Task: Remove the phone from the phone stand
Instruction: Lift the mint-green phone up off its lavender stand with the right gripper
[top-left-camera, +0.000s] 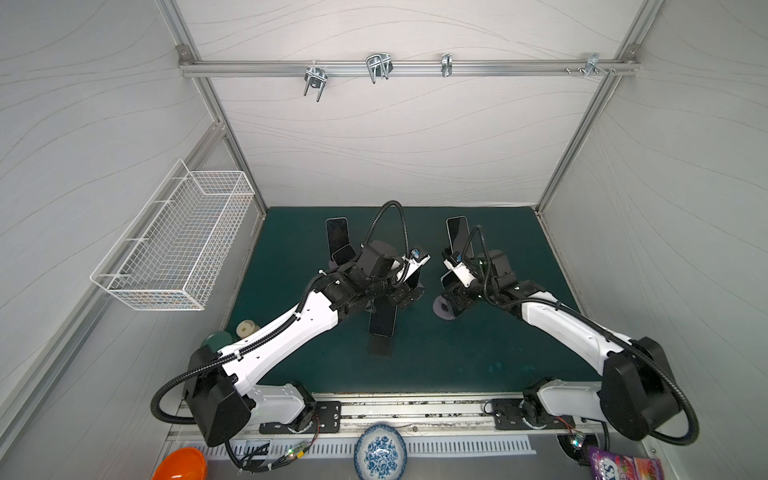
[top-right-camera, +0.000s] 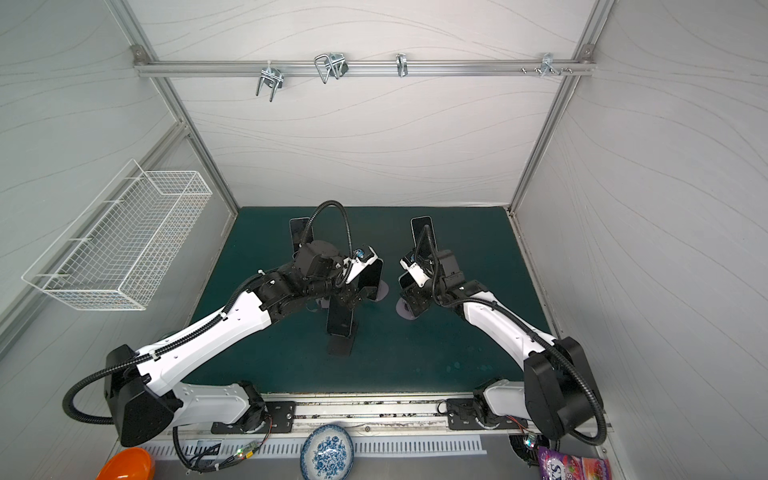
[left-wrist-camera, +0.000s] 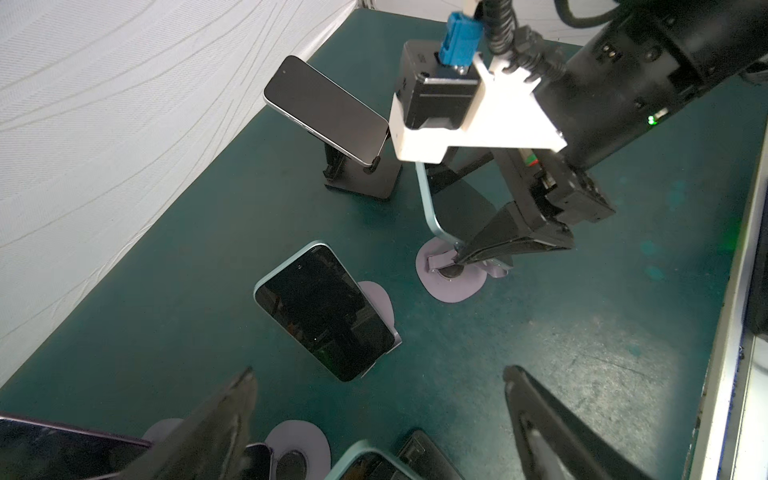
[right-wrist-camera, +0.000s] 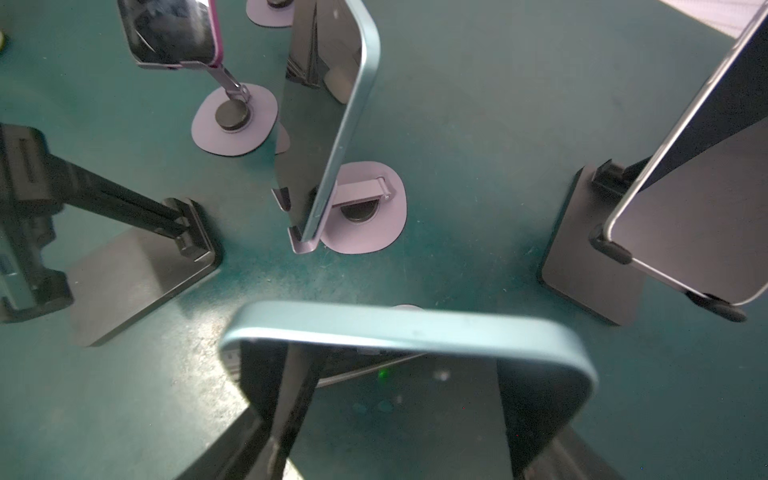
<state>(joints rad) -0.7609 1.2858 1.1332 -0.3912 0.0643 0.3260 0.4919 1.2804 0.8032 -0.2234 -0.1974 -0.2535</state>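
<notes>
A teal-edged phone (right-wrist-camera: 415, 328) leans on a lavender phone stand (left-wrist-camera: 453, 286) at the right centre of the green mat. My right gripper (right-wrist-camera: 405, 374) is shut on this phone, with a finger on each long side, as the left wrist view also shows for the right gripper (left-wrist-camera: 461, 259). Both top views show the phone (top-left-camera: 449, 286) (top-right-camera: 409, 284) and its stand's base (top-left-camera: 441, 311). My left gripper (left-wrist-camera: 380, 370) hangs open over the mat's middle with nothing between its fingers, left of the right gripper (top-left-camera: 455, 297).
Several other phones stand on holders around: one on a black stand at the back right (top-left-camera: 457, 230), one at the back left (top-left-camera: 336, 237), one front centre (top-left-camera: 382, 320), a teal one on a lavender stand (left-wrist-camera: 324, 311). A wire basket (top-left-camera: 174, 241) hangs on the left wall.
</notes>
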